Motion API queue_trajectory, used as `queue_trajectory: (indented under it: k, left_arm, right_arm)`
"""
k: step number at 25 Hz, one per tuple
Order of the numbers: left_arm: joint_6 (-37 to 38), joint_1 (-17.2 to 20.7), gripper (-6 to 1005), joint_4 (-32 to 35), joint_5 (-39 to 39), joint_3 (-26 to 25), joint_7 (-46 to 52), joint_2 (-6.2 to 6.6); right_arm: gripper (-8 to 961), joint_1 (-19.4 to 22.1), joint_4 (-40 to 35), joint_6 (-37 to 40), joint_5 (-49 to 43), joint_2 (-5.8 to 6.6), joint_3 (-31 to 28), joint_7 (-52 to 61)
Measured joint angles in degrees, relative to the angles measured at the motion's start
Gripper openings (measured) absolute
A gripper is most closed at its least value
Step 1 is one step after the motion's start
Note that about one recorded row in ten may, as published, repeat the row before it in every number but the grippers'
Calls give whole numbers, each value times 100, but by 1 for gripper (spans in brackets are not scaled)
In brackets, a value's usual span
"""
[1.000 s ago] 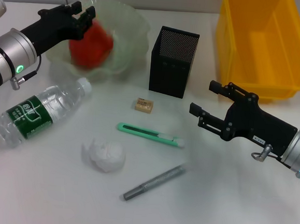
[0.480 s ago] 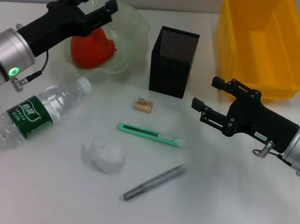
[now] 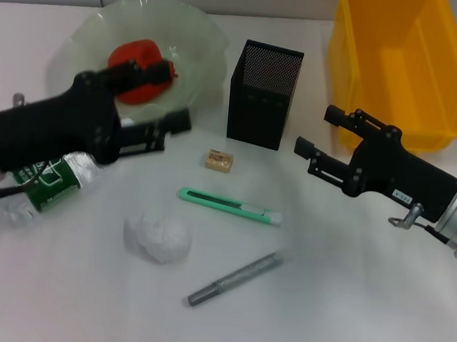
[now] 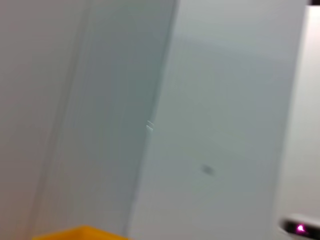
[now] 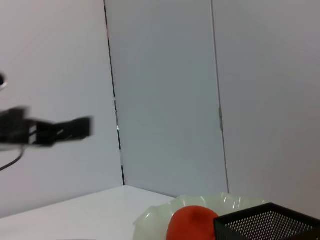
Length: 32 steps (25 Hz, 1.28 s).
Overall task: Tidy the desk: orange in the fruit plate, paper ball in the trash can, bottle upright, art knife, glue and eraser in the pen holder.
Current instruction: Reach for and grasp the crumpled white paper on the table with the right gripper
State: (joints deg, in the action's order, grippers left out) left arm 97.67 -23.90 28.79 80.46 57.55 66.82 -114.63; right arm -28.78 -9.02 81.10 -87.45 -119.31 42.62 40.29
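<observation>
Left pincer (image 3: 164,101) has drawn back from the orange (image 3: 141,71), spread; right pincer (image 3: 317,136) spread.

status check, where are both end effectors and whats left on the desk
Left end effector open, empty, above the lying bottle. Right end effector open, right of pen holder. Orange in fruit plate.

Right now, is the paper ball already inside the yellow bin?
No, the paper ball lies on the white desk, near the green art knife and far from the yellow bin.
</observation>
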Motion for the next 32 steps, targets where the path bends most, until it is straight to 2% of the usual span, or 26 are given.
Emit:
queue_trajectory:
  k: [2, 6, 10, 15, 25, 32]
  left_arm:
    - [226, 16, 831, 4, 291, -6, 53, 85]
    - [287, 8, 829, 5, 844, -14, 100, 144]
    - [269, -20, 828, 13, 1070, -86, 214, 177]
    - [133, -36, 827, 15, 1153, -284, 246, 130]
    - [154, -105, 824, 5, 1446, -266, 226, 101]
    - [212, 31, 821, 42, 1543, -354, 140, 210]
  right_arm:
    - [741, -4, -120, 19, 0, 11, 18, 267]
    - [741, -2, -318, 225, -14, 17, 23, 652]
    - [741, 25, -505, 423, -83, 23, 59, 918]
    - [741, 54, -830, 504, -606, 55, 115, 1347]
    - [740, -61, -1286, 819, -1415, 114, 130, 1932]
    - [740, -321, -1669, 1375, -1704, 219, 141, 2392]
